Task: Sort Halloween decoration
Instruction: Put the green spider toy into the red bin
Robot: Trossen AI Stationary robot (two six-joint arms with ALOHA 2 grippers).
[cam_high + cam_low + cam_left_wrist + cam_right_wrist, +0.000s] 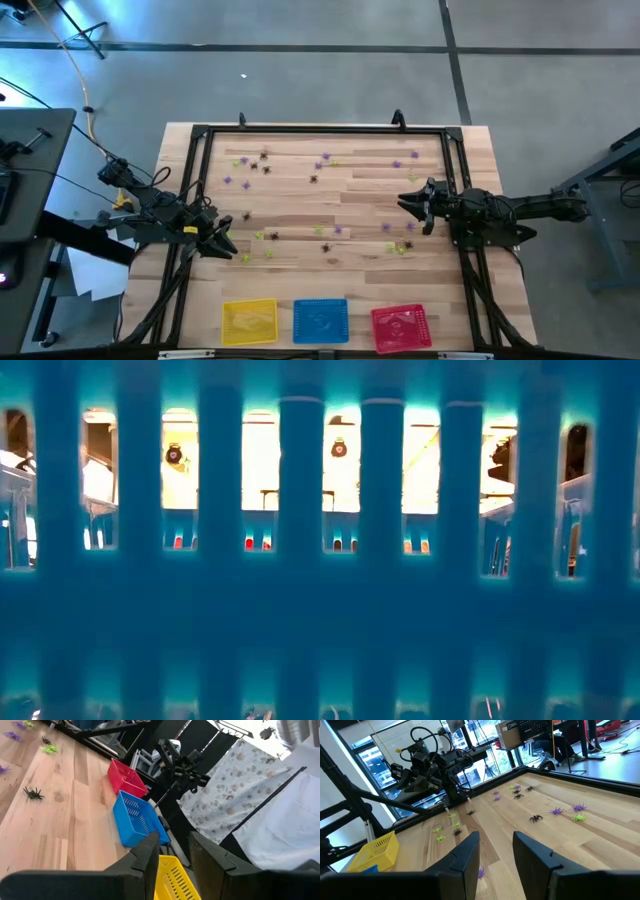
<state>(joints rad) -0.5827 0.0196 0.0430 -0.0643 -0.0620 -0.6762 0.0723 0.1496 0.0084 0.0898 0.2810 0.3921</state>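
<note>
Halloween decorations lie scattered over the wooden table [300,205]: tiny spiders in purple [326,157], black [314,180] and yellow-green [243,161]. My left gripper [228,247] hovers at the table's left side, open, with nothing between its fingers [175,857]. It points toward the near edge, where the baskets stand. My right gripper [410,207] hovers at the right side, open and empty [496,855], pointing left across the table. A black spider [535,818] and a purple one [556,811] lie ahead of it, and a black one [34,794] lies off to the side of my left gripper.
A yellow basket [248,322], a blue basket [320,320] and a red basket [400,327] stand in a row along the near edge. A black frame [320,130] runs around the table. The blue basket's mesh [320,610] fills the low view.
</note>
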